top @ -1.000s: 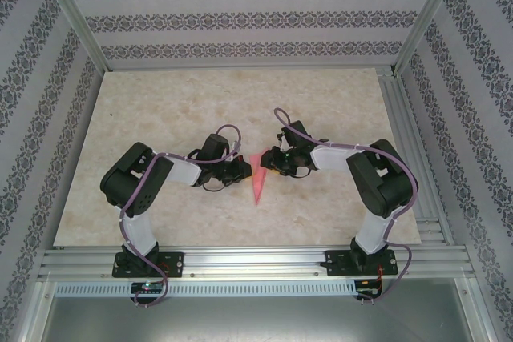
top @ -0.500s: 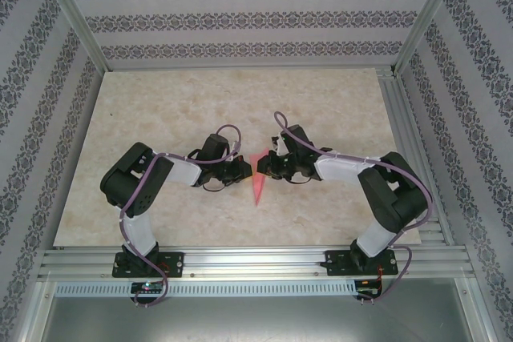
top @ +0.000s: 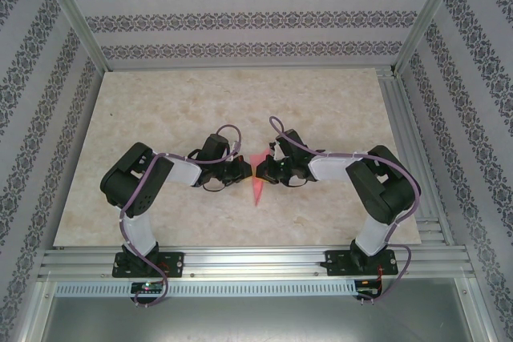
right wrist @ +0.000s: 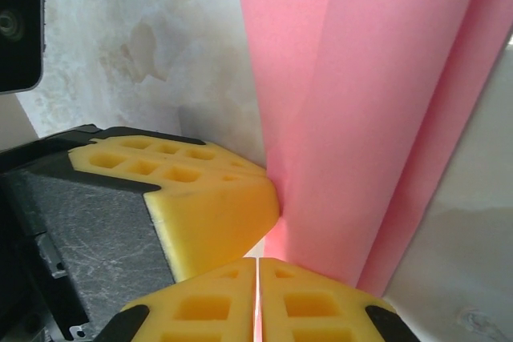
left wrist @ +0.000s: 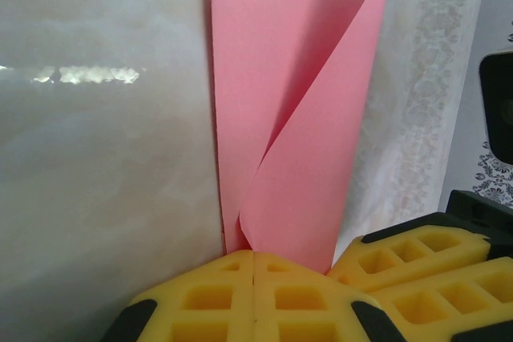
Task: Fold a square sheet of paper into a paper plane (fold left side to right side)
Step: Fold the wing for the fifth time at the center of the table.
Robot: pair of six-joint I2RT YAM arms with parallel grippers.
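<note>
Patterned walls (top: 240, 22) close in a pale marbled counter (top: 160, 118), and the pink paper (top: 257, 182) lies on it as a narrow wedge, its point towards my bases. My left fingers (left wrist: 208, 302) sit at the paper's left side, pressed together at its middle. My right fingers (right wrist: 313, 310) sit at the paper's right side, closed too, with a sliver of pink in the seam between them, so I judge both pairs are pinching the paper.

I reckon I am in the side-to-side fold. In the left wrist view one layer of the paper stands up and curls over, not yet flat. The next move calls for one pair to pin the paper while the other carries the raised layer across, lines up the edges and presses the crease.

From above, my fingers cover the paper's middle. Both wrist views cut off its point, the pads hide the pinch itself, and I cannot count the layers.
</note>
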